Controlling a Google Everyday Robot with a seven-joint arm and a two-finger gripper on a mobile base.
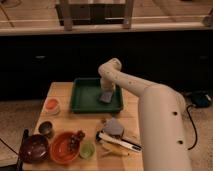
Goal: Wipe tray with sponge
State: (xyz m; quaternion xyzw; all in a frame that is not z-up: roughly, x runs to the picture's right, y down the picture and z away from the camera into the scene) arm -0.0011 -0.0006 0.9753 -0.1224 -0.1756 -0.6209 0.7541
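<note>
The dark green tray (85, 97) lies at the back of the wooden table. The small grey-blue sponge (107, 97) rests on the tray floor near its right rim. My gripper (106, 90) points straight down into the tray, directly over the sponge and shut on it, pressing it onto the tray. The white arm (130, 82) reaches in from the lower right.
In front of the tray are a grey-blue rounded lump (115, 126) among utensils (121, 144), a round orange bowl (64, 148), a small green cup (87, 150), a maroon bowl (34, 148), a dark cup (46, 128) and an orange-topped white container (51, 105). The table edge (42, 107) runs along the left.
</note>
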